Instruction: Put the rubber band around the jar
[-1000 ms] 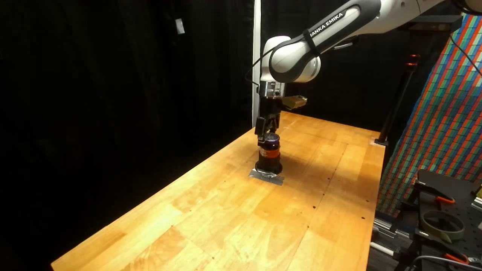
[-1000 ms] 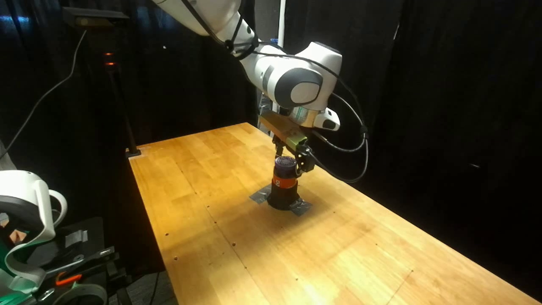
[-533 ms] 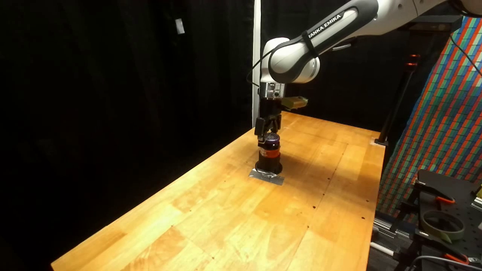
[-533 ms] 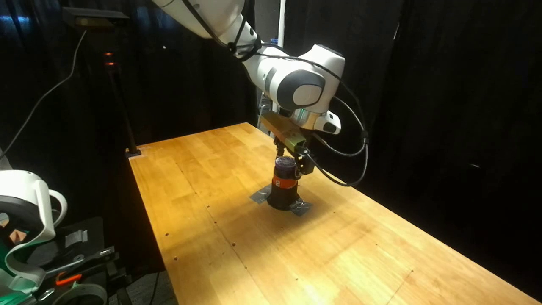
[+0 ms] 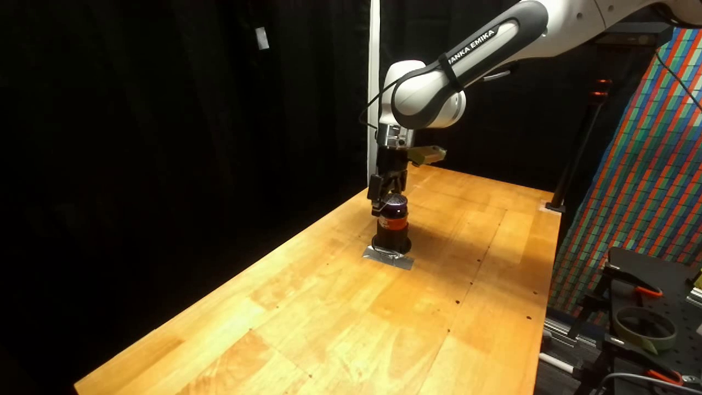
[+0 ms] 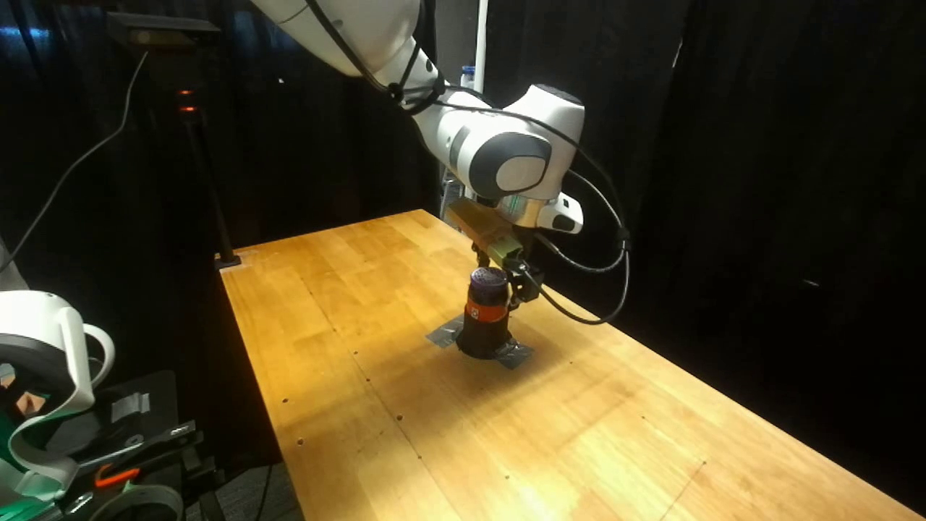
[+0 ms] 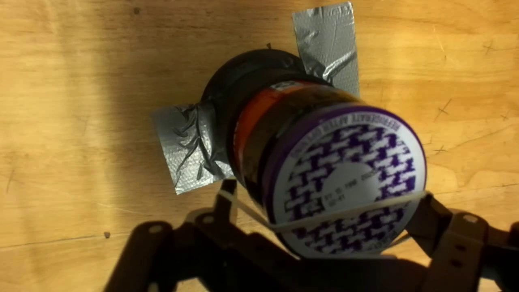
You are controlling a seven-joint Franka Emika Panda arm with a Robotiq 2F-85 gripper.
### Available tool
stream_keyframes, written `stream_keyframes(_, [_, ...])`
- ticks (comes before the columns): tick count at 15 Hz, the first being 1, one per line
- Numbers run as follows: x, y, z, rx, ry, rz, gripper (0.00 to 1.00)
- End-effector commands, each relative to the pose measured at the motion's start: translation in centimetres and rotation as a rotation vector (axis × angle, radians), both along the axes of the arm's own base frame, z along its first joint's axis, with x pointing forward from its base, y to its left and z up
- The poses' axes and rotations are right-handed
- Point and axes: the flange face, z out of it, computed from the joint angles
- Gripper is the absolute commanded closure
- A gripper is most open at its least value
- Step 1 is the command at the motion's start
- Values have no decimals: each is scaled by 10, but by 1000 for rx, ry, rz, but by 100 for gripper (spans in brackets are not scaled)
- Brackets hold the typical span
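The jar [image 5: 394,224] stands upright in both exterior views [image 6: 486,312], with a dark base and an orange-red middle. In the wrist view its purple-and-white lid [image 7: 348,174] faces the camera. My gripper [image 7: 328,192] is open, with one finger on each side of the lid. The pale rubber band [image 7: 344,213] is stretched between the two fingertips. One strand bends at the lid's edge and runs across the lid top. Another thin strand shows between the lid's lower edge and the right finger; the rest is hidden. In the exterior views the gripper [image 5: 388,198] is at lid height.
Silver tape strips [image 7: 186,150] run from the jar's dark base to the wooden table [image 5: 329,329]. A thin post [image 6: 217,195] stands at a table corner. A black cart [image 5: 652,307] with a tape roll stands beside the table.
The arm and gripper have moved down slightly, and the near finger has shifted a little away from the lid's side. The jar has not moved.
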Motion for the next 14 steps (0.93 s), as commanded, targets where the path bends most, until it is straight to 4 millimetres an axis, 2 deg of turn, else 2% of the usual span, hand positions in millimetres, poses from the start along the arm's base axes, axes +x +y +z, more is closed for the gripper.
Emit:
stream_keyframes(1, [0, 4, -7, -3, -12, -22, 0])
stream_keyframes(7, [-15, -5, -6, -30, 24, -64, 0])
stream_keyframes(10, [-8, -8, 1, -5, -101, -94, 0])
stream_keyframes(14, [-4, -6, -2, -6, -157, -104, 0])
